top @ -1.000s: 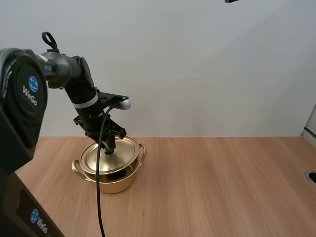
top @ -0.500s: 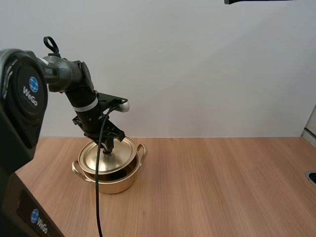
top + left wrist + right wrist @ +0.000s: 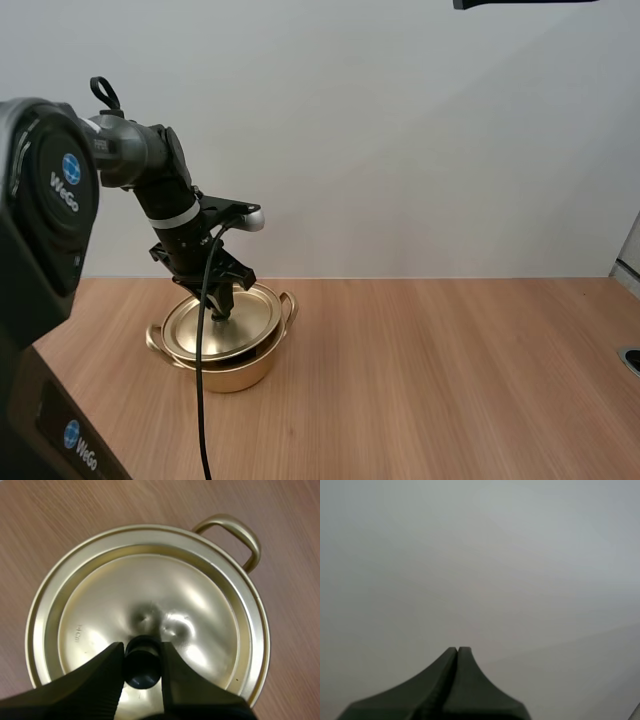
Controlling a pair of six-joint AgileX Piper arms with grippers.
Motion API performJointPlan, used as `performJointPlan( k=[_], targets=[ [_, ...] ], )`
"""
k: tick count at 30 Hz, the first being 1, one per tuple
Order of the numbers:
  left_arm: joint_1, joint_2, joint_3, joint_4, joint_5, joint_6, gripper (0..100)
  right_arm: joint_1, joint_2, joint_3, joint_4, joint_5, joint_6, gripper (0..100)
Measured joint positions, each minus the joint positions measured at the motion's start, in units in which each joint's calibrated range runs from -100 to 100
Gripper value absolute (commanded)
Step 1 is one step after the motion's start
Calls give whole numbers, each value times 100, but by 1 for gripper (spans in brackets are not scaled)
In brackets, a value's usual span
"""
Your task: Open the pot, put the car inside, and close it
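High view: left gripper (image 3: pixel 220 311) reaches down from the left arm onto the black knob (image 3: pixel 219 317) of the gold lid (image 3: pixel 235 318). Lid lies over the mouth of the gold pot (image 3: pixel 228 370), which stands at the left of the wooden table (image 3: pixel 450 380). Cannot tell if the lid is fully seated.

Left wrist view: left gripper (image 3: pixel 142 652) has its fingers (image 3: pixel 107 672) clamped on the knob (image 3: pixel 142 666), one each side. Lid (image 3: pixel 165 600) covers the pot, and one side handle (image 3: pixel 234 532) sticks out past the rim.

Right wrist view: right gripper (image 3: pixel 457 652) has its fingers pressed together as one dark wedge, holding nothing.
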State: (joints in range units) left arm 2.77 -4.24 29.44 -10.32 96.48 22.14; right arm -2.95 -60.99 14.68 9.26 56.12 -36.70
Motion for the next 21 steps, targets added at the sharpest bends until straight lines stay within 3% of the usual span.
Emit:
performJointPlan(
  k=[15, 17, 21],
  targets=[
    [0, 0, 513, -19, -859, 44, 2, 0, 0, 0, 14, 0, 0, 0],
    [0, 0, 513, -19, -859, 44, 9, 0, 0, 0, 24, 0, 0, 0],
    [0, 0, 513, -71, -859, 44, 51, 0, 0, 0, 24, 0, 0, 0]
  ],
)
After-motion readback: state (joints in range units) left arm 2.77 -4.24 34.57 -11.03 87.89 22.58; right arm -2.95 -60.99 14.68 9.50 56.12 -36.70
